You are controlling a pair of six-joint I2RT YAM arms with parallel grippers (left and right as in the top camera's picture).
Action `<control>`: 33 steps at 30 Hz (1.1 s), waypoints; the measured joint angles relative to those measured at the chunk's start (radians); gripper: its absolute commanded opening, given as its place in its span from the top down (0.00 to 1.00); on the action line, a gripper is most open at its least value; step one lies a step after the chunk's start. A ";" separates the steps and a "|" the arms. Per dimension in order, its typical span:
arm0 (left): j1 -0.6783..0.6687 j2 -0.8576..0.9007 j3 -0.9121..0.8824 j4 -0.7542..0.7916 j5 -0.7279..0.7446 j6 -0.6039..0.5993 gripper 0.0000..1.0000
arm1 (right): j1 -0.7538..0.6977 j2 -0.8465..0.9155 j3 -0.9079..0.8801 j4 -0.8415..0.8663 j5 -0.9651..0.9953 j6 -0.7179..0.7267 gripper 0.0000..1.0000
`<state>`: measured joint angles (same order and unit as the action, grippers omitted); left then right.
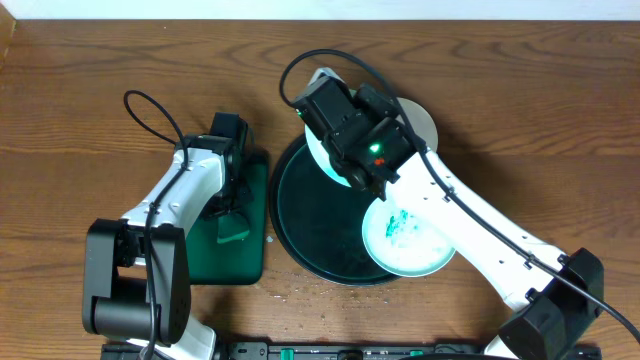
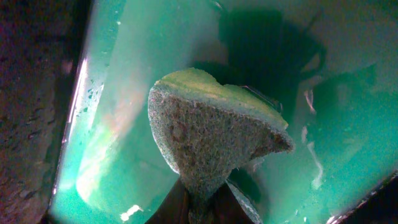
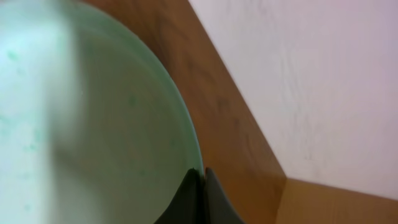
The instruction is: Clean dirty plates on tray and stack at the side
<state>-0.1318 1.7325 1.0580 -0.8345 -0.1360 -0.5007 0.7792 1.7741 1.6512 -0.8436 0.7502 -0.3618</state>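
With right gripper (image 3: 200,180) shut, pinches the rim of a plate (image 3: 99,124) at the round tray's (image 1: 300,220) far edge. With left gripper (image 2: 205,208), clamps a sponge (image 2: 211,130) over the rectangular tray (image 1: 250,250). Risks a slip: with so thin an edge hold, could tilt and drop onto the smeared plate (image 1: 405,235).

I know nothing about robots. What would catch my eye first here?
The big round dark tray sits mid-table, with a teal-smeared plate at its near right edge. The right gripper pinches the rim of a second plate above the tray's far side, while the left gripper holds a sponge over a small green tray to the left.
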 measured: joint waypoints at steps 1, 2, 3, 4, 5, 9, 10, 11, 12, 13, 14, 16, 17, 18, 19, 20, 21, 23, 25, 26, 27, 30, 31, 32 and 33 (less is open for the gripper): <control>0.000 0.000 0.000 -0.004 0.000 0.000 0.93 | 0.000 0.000 0.000 -0.019 -0.006 0.011 0.99; 0.000 0.000 0.000 -0.006 0.000 0.000 0.93 | 0.002 0.000 0.000 -0.023 -0.018 0.016 0.99; 0.000 0.000 0.000 -0.005 0.000 0.000 0.93 | 0.005 0.000 0.000 -0.020 -0.028 0.021 0.99; 0.000 0.000 0.000 -0.003 0.000 0.000 0.93 | 0.006 0.000 0.000 -0.014 -0.043 0.032 0.99; 0.000 0.000 0.000 -0.002 0.000 0.000 0.93 | 0.006 0.000 0.000 -0.008 -0.065 0.045 0.99; 0.000 0.000 0.000 -0.003 0.000 0.000 0.93 | -0.047 0.000 0.000 -0.004 -0.219 0.129 0.99; 0.000 0.000 0.000 -0.003 0.000 0.000 0.93 | -0.076 0.000 0.000 -0.004 -0.254 0.155 0.99; 0.000 0.000 0.000 -0.003 0.000 0.000 0.93 | -0.112 0.000 0.000 -0.005 -0.289 0.183 0.99; 0.000 0.000 0.000 -0.003 0.000 0.000 0.93 | -0.154 0.000 0.000 -0.005 -0.325 0.213 0.99; 0.000 0.000 0.000 -0.003 0.000 0.000 0.93 | -0.188 0.000 0.000 -0.006 -0.350 0.235 0.99; 0.000 0.000 0.000 -0.003 0.000 0.000 0.92 | -0.230 0.000 0.000 -0.007 -0.384 0.262 0.99; 0.000 0.000 0.000 -0.003 0.002 0.000 0.93 | -0.314 0.000 0.000 -0.012 -0.446 0.311 0.99; 0.000 0.000 0.000 -0.003 0.002 0.000 0.92 | -0.358 0.000 0.000 -0.014 -0.480 0.332 0.99; 0.000 0.000 0.000 -0.003 0.002 0.000 0.92 | -0.402 0.000 0.000 -0.018 -0.511 0.352 0.99; 0.000 0.000 0.000 -0.003 0.002 0.000 0.93 | -0.438 0.000 0.000 -0.021 -0.539 0.367 0.99; 0.000 0.000 0.000 -0.003 0.002 0.000 0.93 | -0.482 0.000 0.000 -0.026 -0.570 0.383 0.99; 0.000 0.000 0.000 -0.003 0.002 0.000 0.92 | -0.525 0.000 0.000 -0.029 -0.600 0.402 0.99; 0.000 0.000 0.000 -0.003 0.002 0.000 0.93 | -0.614 0.000 0.000 -0.032 -0.647 0.436 0.99; 0.000 0.000 0.000 -0.003 0.002 0.000 0.93 | -0.704 0.000 0.000 -0.037 -0.682 0.468 0.99; 0.000 0.000 0.000 -0.003 0.002 0.000 0.93 | -0.751 0.000 0.000 -0.041 -0.699 0.482 0.99; 0.000 0.000 0.000 -0.003 0.002 0.000 0.92 | -0.796 0.000 0.000 -0.045 -0.713 0.491 0.99; 0.000 0.000 0.000 -0.003 0.002 0.000 0.93 | -0.935 0.000 0.000 -0.063 -0.739 0.520 0.99; 0.000 0.000 0.000 -0.003 0.002 0.000 0.93 | -0.977 0.000 0.000 -0.069 -0.745 0.528 0.99; 0.000 0.000 0.000 -0.003 0.002 0.000 0.93 | -1.016 0.000 0.000 -0.074 -0.748 0.536 0.99; 0.000 0.000 0.000 -0.003 0.002 0.000 0.93 | -1.047 0.002 0.000 -0.076 -0.752 0.542 0.99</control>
<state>-0.1318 1.7325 1.0580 -0.8379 -0.1337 -0.5007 -0.2680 1.7760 1.6512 -0.9199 -0.0013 0.1802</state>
